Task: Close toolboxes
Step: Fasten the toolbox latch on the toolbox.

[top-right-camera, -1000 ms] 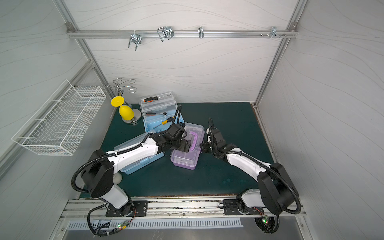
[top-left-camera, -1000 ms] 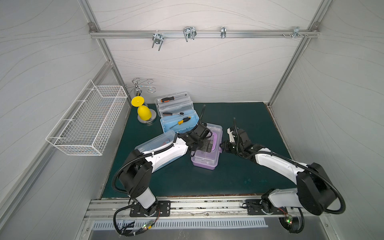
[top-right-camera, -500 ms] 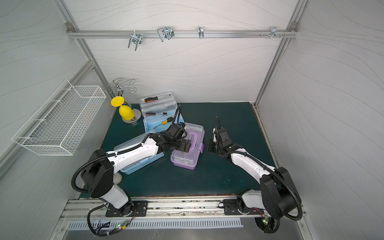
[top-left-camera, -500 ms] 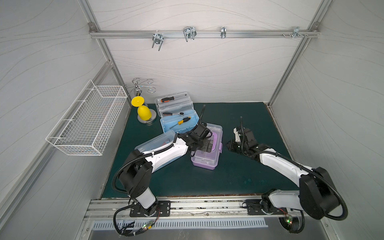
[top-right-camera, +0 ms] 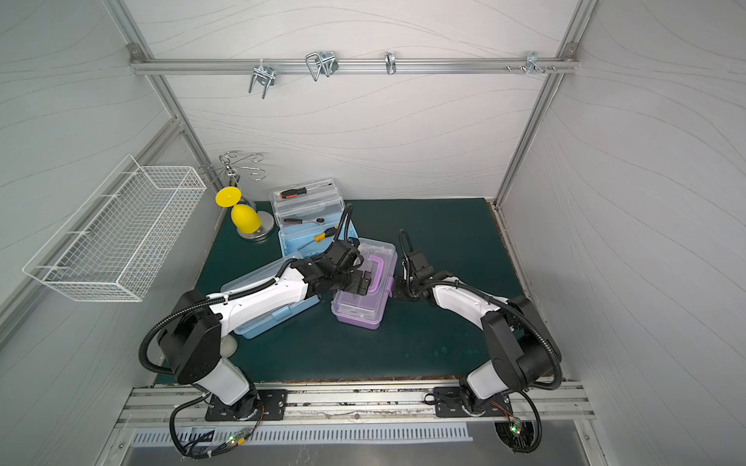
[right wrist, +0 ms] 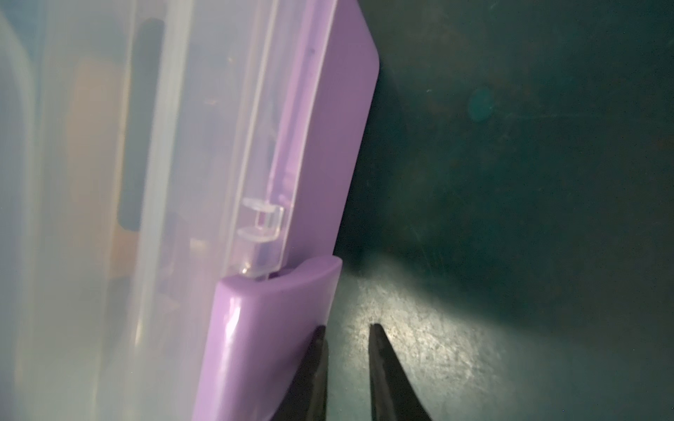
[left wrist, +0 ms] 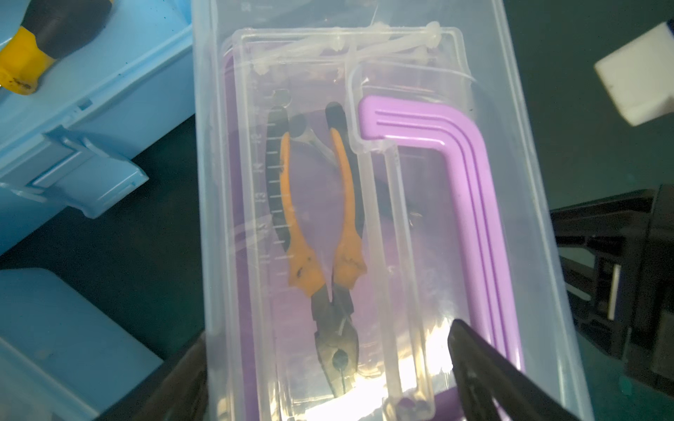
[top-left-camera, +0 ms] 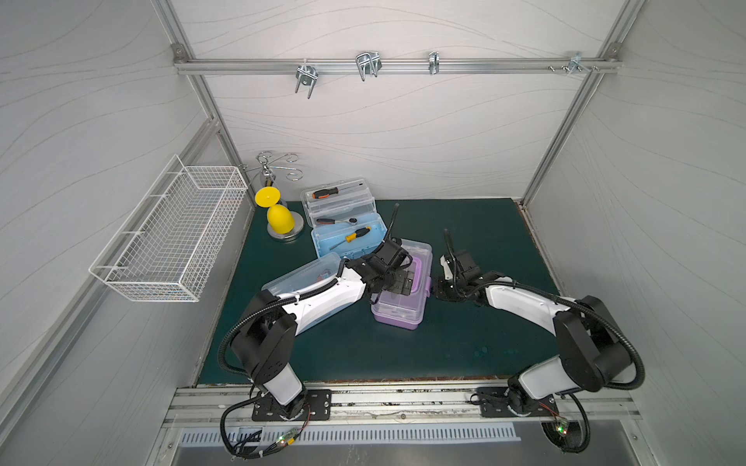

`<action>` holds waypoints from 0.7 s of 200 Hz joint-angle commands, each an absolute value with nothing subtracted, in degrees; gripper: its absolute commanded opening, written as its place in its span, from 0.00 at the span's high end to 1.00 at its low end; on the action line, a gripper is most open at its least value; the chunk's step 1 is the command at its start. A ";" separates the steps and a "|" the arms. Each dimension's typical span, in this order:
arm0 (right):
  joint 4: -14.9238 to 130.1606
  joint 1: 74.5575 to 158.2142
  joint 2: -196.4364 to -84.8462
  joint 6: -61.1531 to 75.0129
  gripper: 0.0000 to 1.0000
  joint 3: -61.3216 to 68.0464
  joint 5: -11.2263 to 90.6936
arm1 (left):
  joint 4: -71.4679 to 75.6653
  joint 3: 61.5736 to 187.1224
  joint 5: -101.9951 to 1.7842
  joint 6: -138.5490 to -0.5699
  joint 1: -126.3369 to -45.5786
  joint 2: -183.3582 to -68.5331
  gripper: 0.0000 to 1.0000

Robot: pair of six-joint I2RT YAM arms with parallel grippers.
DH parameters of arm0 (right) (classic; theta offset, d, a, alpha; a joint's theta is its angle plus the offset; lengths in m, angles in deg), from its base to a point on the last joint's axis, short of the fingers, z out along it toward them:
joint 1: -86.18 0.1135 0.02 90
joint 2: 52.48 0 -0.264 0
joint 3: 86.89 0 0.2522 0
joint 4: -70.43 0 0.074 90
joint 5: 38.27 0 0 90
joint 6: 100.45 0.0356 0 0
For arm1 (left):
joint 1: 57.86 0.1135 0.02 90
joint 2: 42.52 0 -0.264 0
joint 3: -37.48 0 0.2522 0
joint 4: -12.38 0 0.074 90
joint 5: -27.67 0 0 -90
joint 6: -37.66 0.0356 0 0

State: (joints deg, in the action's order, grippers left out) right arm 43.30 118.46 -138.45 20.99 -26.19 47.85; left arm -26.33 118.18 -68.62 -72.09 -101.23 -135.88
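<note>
The purple toolbox [top-left-camera: 397, 312] was set midway on the green mat [top-left-camera: 464, 343], lid [left wrist: 419, 226] down, its moulded scale digits [left wrist: 262, 198] blurred. The left gripper [top-left-camera: 403, 281] was spread over the lid; the right gripper [right wrist: 346, 342] (narrowly parted, empty) was laid against the latch [right wrist: 270, 328].

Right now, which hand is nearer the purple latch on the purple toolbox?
Right. The right hand is beside the purple latch, one finger seemingly against it. The left hand is over the clear lid of the purple toolbox, by the handle.
</note>
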 commanded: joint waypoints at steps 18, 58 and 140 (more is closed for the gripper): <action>47.14 120.10 -141.12 21.24 0.77 -23.69 42.42 | -33.90 114.97 -65.86 -70.97 -101.52 -141.01 0.04; 52.06 120.19 -142.34 22.59 0.77 -24.17 39.57 | -32.24 114.19 -63.72 -71.41 -101.85 -141.48 0.04; 55.83 120.25 -142.30 20.72 0.76 -23.07 38.79 | -30.54 114.59 -61.52 -71.94 -103.46 -143.76 0.04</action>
State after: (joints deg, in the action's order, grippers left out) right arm 46.01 118.61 -142.67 21.62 -25.51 44.71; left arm -23.12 117.77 -67.72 -73.90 -100.71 -137.32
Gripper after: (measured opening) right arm 0.235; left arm 0.964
